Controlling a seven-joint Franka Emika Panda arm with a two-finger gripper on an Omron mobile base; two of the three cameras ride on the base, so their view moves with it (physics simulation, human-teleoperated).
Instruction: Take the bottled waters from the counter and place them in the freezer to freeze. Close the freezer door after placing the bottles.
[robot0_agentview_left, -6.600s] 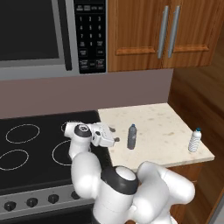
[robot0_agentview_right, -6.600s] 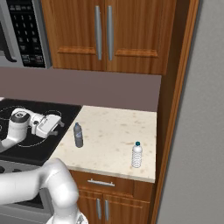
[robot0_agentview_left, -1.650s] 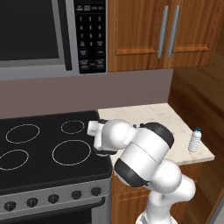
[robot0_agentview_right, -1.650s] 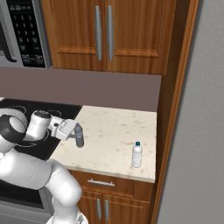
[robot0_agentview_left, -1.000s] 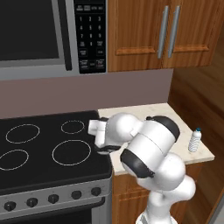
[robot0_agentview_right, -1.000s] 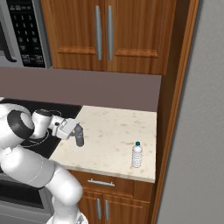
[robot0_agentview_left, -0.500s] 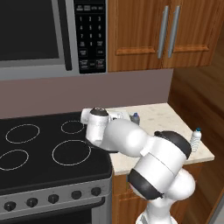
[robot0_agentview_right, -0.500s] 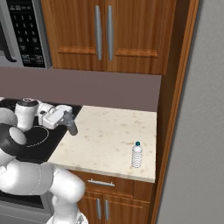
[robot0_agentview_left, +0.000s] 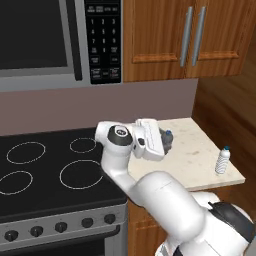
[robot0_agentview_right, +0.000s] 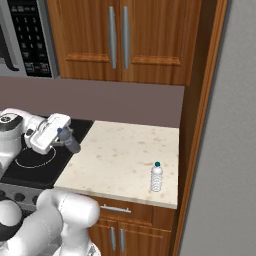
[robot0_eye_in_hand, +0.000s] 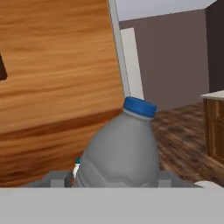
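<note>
**Mia:** Gripper (robot0_agentview_right: 64, 136) first. What is it doing?

**Ben:** It is closed on one bottle (robot0_agentview_right: 70, 140). The bottle is grey with a blue cap, and it is up in the air, off the bench (robot0_agentview_right: 125, 150). It hangs over the spot where the bench meets the black stovetop (robot0_agentview_left: 55, 170).

**Mia:** Is the bottle straight up?

**Ben:** No, it leans. In the left base view the bottle (robot0_agentview_left: 166, 140) pokes out past the white hand with its cap end away from the arm. In the hand view the bottle (robot0_eye_in_hand: 120, 148) sits right between the finger tips.

**Mia:** Where is the other bottle?

**Ben:** The second bottle (robot0_agentview_right: 157, 177) stands up straight near the front right corner of the bench, well apart from the gripper. You can see this second bottle (robot0_agentview_left: 223, 160) from the left side too.

**Mia:** And the freezer?

**Ben:** I cannot see it from here. I think the robot has to turn and drive to it.

**Mia:** What could go wrong?

**Ben:** The bottle is smooth and round, so I think it could slip out if the arm swings fast. The arm could also bump the second bottle and knock it off the bench edge. And the wooden wall (robot0_agentview_right: 200, 115) is close on the right, so a wide swing could hit it.
</note>
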